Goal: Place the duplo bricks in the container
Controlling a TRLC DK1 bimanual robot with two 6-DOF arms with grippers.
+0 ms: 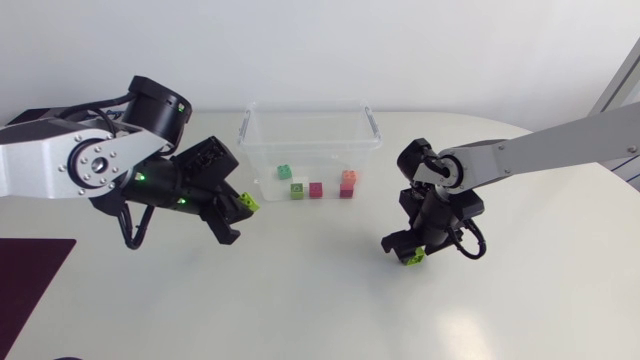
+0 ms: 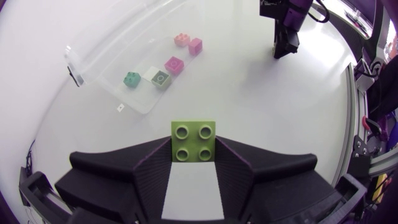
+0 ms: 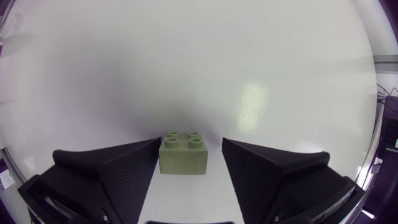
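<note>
My left gripper point(image 1: 236, 208) hangs left of the clear container point(image 1: 248, 128), shut on a lime duplo brick point(image 1: 245, 201). In the left wrist view that lime brick point(image 2: 193, 141) sits studs-up, clamped by both fingers of the gripper point(image 2: 193, 149). My right gripper point(image 1: 404, 249) is low over the table, right of the container, around a pale green brick point(image 1: 411, 257). In the right wrist view this brick point(image 3: 183, 154) stands on the table inside the open gripper point(image 3: 191, 147); one finger point(image 3: 134, 163) touches it and the other point(image 3: 255, 163) stands off.
Several small bricks lie in the container: teal point(image 1: 284, 172), green point(image 1: 298, 189), magenta point(image 1: 316, 189), orange point(image 1: 349, 176). A dark purple mat point(image 1: 30, 272) lies at the table's front left. The white tabletop point(image 1: 320, 300) stretches in front of both grippers.
</note>
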